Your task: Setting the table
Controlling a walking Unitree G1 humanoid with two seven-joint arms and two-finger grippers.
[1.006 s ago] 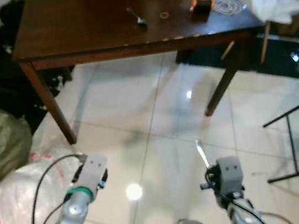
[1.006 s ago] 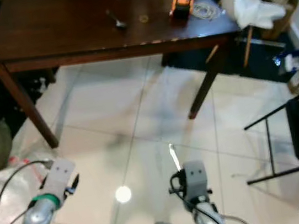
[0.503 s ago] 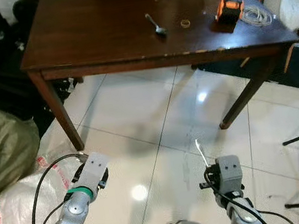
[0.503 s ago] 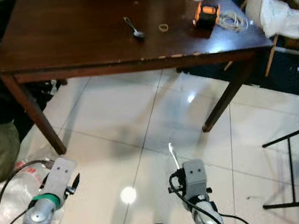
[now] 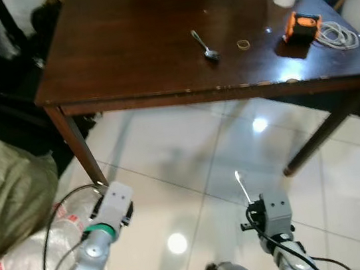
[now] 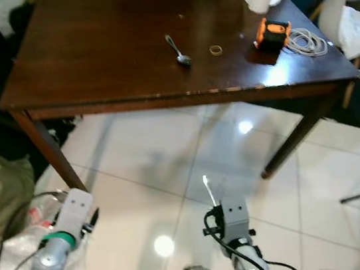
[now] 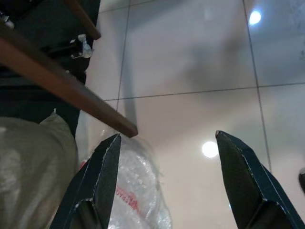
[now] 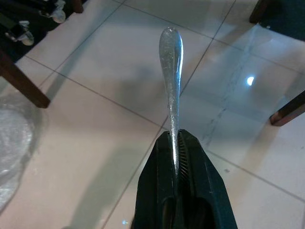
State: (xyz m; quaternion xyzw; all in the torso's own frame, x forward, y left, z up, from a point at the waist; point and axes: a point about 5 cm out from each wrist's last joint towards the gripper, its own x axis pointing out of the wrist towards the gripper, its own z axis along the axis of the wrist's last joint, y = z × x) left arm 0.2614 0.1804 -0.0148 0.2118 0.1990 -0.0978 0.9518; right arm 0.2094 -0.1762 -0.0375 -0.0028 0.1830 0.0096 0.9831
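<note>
The right gripper (image 8: 177, 160) pinches a thin silver utensil handle (image 8: 171, 71). Stiff, light and slippery, it could swivel. The left gripper (image 7: 164, 157) is wide, empty.

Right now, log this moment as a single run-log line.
right claw: shut on silver utensil, above floor | left claw: open, empty | spoon: on table | robot: short of table

Spoon (image 5: 205, 45) on table (image 5: 122, 56) (ring (image 5: 243, 45) rightward)
</note>
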